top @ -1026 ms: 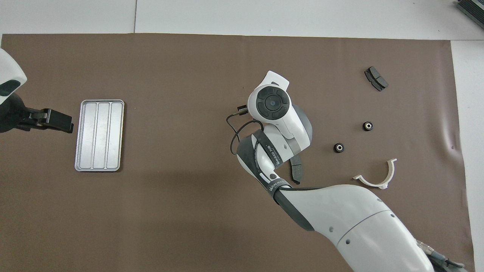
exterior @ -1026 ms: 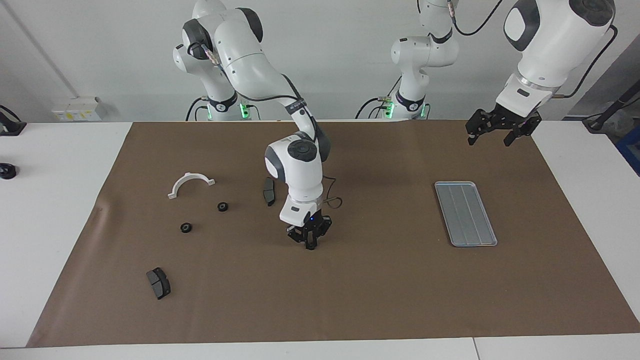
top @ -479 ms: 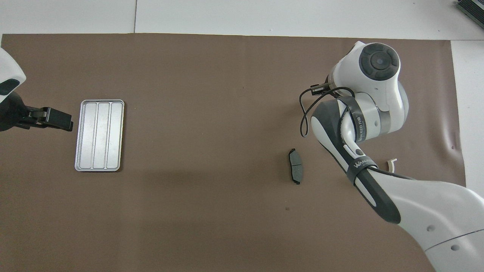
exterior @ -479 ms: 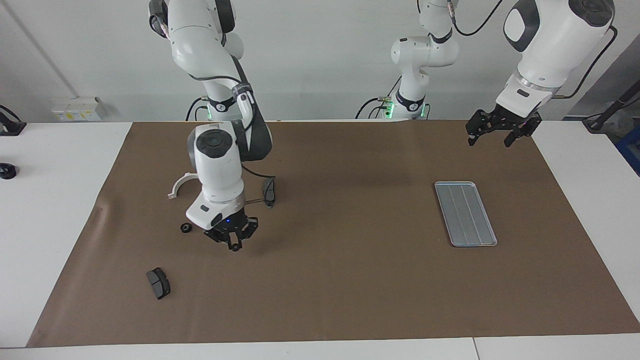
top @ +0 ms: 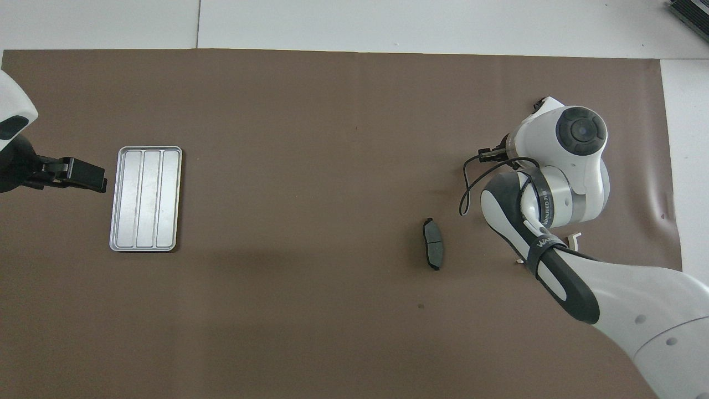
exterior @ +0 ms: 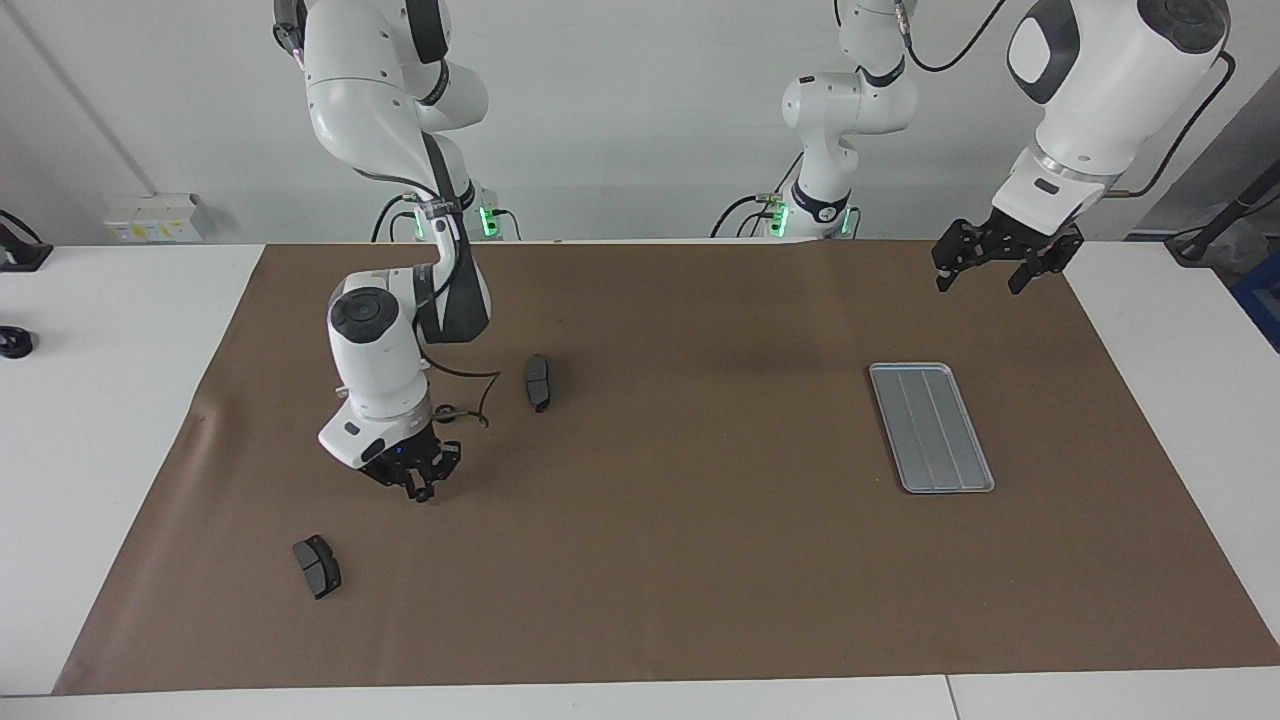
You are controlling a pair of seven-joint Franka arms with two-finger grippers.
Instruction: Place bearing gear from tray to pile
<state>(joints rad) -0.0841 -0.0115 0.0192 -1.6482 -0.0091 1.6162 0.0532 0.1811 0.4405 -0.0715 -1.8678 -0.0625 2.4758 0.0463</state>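
My right gripper (exterior: 423,492) hangs low over the mat in the pile, between the two dark brake pads (exterior: 538,382) (exterior: 317,566). It is shut on a small dark bearing gear that barely shows at its tips. From overhead the right wrist (top: 579,130) covers the gripper. The arm hides the gears lying in the pile. Of the white bracket (top: 575,237) only an end shows. One brake pad (top: 433,244) lies clear of the arm. The grey tray (exterior: 930,427) (top: 145,198) lies bare. My left gripper (exterior: 978,285) (top: 94,180) waits open in the air beside the tray.
A brown mat (exterior: 700,580) covers most of the white table (exterior: 100,450). A loose cable (exterior: 470,385) loops from the right wrist. A white socket box (exterior: 150,218) and a small black thing (exterior: 12,342) sit off the mat at the right arm's end.
The right arm has swung from the middle of the mat to the pile at its own end, its gripper staying shut, and now covers both gears and the bracket. The left arm has not moved.
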